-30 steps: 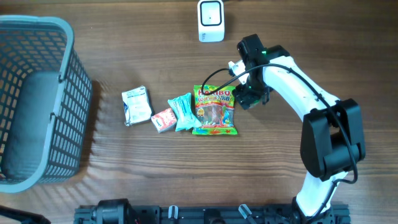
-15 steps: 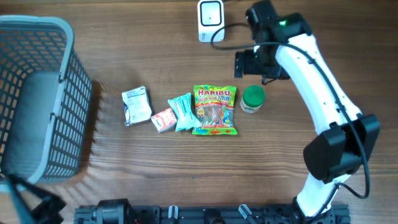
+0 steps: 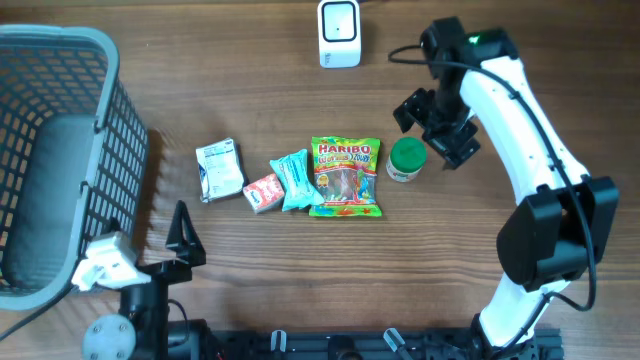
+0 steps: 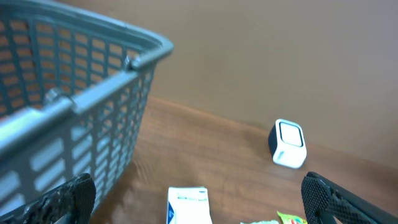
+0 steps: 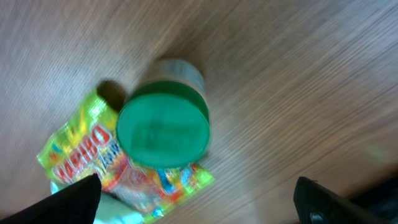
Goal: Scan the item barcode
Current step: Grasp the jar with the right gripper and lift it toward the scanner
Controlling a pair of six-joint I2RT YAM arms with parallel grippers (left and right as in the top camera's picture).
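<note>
As L gripper (image 4: 199,202) & R gripper (image 3: 437,128) gape wide, 1 green-lid jar (image 3: 407,158), 4 pkts (image 3: 345,177), 1 scanner (image 3: 339,33)

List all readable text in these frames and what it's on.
"HARIBO": across the top of the candy bag.
Too small to read: print on the white packet, small red box and teal packet.
No legible text: green-lidded jar, scanner.

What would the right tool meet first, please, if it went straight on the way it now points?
Probably the green-lidded jar, standing almost dead ahead of the open right tool in its wrist view, beside the Haribo bag; depth is hard to judge.
</note>
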